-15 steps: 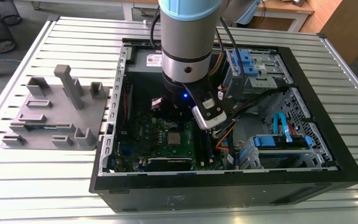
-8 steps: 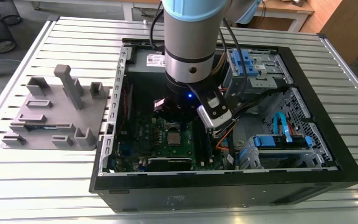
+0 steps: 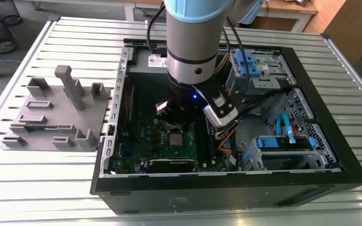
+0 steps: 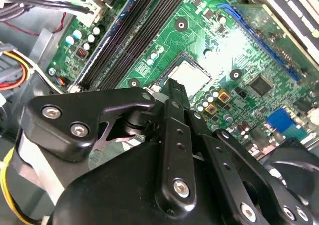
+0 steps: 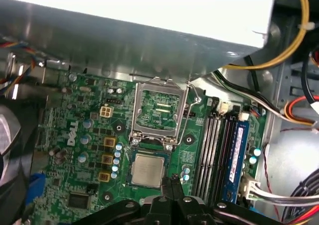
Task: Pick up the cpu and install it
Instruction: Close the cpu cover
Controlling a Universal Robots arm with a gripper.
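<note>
The cpu (image 5: pixel 148 169) lies flat in the socket of the green circuit board (image 5: pixel 75 135), with its dull metal top facing up and its edges square to the socket frame. It is judged to be seated, although full engagement cannot be confirmed from the views. The hinged load plate (image 5: pixel 158 110) is raised clear of the cpu, and the wire retention lever (image 5: pixel 199 99) is swung up beside it. The socket is therefore not clamped.

The gripper (image 5: pixel 172 181) is positioned just beside the corner of the cpu on the side of the memory slots (image 5: pixel 213 150). Its fingers are drawn together with nothing between them, so the cpu is not gripped. Whether the tips touch the chip or the board cannot be determined.

In the exterior view, the arm (image 3: pixel 193 47) is lowered into the open computer case (image 3: pixel 231 193) directly above the board. The grey block tray (image 3: pixel 55 117) rests on the slatted table (image 3: pixel 43 188) at the exterior view's left of the case, well apart from the gripper.

Progress is assessed as follows. Pick-up, transfer and placement of the cpu in the socket are judged complete. The load plate is not yet lowered and the lever is not yet latched, so the installation is not secured.
</note>
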